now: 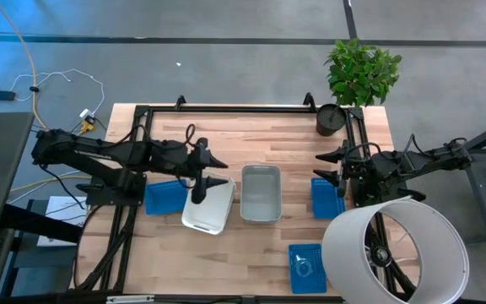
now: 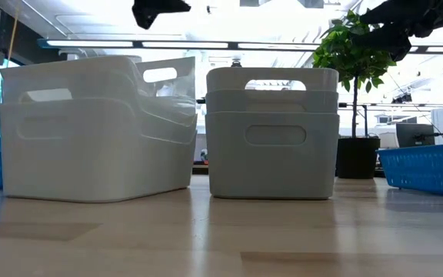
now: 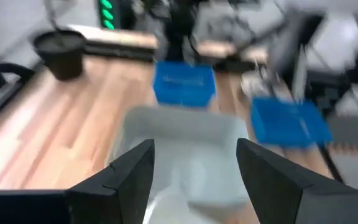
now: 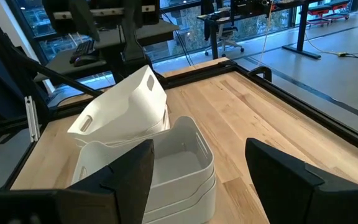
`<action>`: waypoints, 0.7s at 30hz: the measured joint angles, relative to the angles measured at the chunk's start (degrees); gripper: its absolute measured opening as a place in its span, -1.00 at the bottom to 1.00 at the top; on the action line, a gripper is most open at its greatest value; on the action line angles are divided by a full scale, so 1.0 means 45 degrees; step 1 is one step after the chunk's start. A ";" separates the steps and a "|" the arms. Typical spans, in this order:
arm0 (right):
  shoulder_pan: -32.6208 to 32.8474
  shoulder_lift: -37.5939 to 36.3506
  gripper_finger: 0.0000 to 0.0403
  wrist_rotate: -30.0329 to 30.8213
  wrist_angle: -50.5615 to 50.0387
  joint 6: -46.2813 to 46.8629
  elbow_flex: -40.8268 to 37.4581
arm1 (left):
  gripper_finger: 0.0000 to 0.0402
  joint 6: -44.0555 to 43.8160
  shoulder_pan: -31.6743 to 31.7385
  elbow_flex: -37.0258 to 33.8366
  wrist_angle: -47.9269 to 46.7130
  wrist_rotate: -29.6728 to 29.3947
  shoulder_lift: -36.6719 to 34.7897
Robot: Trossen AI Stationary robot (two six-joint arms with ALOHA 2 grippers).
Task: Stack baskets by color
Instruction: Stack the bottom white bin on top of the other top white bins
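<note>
Two white baskets sit left of centre. The upper one is tilted, its low end inside the lower one and its high end leaning on that basket's rim. Beside them stands a stack of nested grey baskets. Single blue baskets lie at the left, at the right and near the front edge. My left gripper hangs open above the white baskets' far end, nothing between its fingers. My right gripper waits open above the right blue basket.
A large white cylinder fills the front right corner, partly over my right arm. A dark pot with a green plant stands at the far right corner. A black frame rail runs along the table's far edge.
</note>
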 joint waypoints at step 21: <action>0.0000 0.0000 0.19 0.0262 -0.0005 0.0336 0.0000 | 0.03 0.4899 0.0606 0.0005 -0.3593 -0.0897 0.2199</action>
